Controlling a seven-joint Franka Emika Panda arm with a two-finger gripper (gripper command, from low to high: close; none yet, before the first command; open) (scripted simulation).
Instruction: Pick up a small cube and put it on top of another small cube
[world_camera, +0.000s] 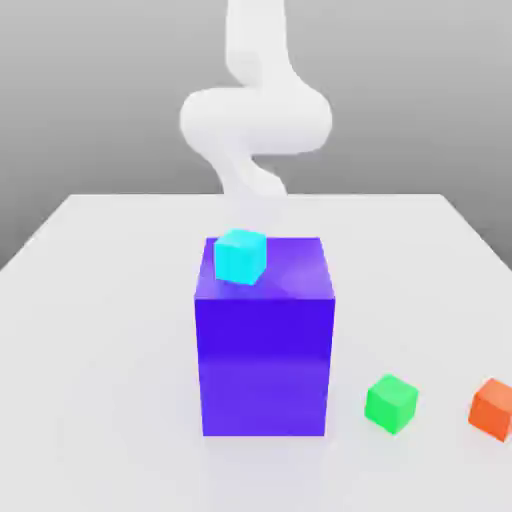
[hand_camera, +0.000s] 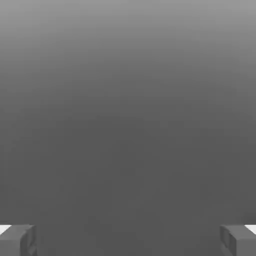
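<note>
The small orange-red cube (world_camera: 493, 407) rests on the table near the front, at the exterior view's right edge. In the hand view my gripper (hand_camera: 128, 241) is open: its two grey fingertips (hand_camera: 17, 240) stand far apart with nothing between them, facing plain grey background. My white arm (world_camera: 255, 120) rises behind the big blue-violet block (world_camera: 264, 350), far from the orange-red cube.
A small cyan cube (world_camera: 241, 255) sits on top of the blue-violet block, near its left edge. A small green cube (world_camera: 391, 403) lies on the white table (world_camera: 100, 330) between the block and the orange-red cube.
</note>
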